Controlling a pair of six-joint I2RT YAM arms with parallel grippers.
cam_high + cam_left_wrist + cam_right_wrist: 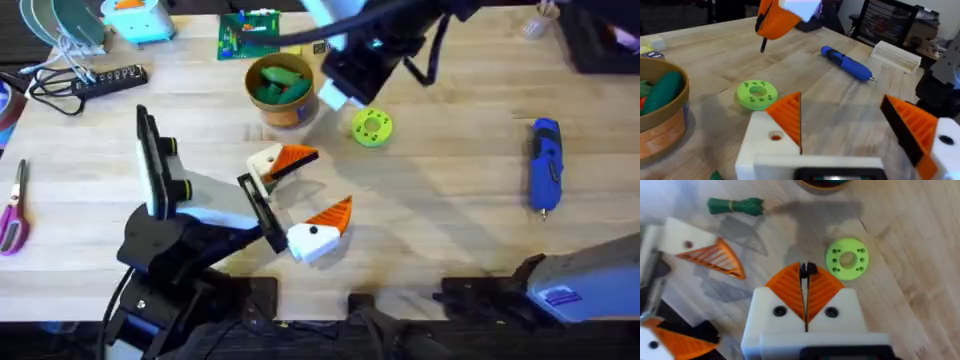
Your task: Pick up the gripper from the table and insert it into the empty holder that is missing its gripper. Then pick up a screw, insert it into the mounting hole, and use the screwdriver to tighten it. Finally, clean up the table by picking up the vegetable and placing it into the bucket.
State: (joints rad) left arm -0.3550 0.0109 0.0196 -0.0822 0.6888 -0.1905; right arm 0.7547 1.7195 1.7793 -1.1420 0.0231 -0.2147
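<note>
My left gripper [298, 198] [840, 100] stands open at the table's middle. The orange ribbed gripper [297, 157] [788, 116] [715, 257] sits in the white holder [264, 166] [760, 145], whose mounting hole [775, 136] shows no screw head. The other finger carries a black screw. My right gripper [807, 272] [782, 20] hovers near the bucket [285, 112], shut on a small black screw [808, 269] [763, 46]. The blue screwdriver [545, 165] [847, 62] lies at the right. Near the bucket lies the green vegetable [735, 206].
A lime-green disc [372, 127] [847, 259] lies right of the bucket. Scissors [12, 210] and a power strip [105, 78] are at the left, a circuit board [250, 35] at the back. Bare wood lies between the disc and the screwdriver.
</note>
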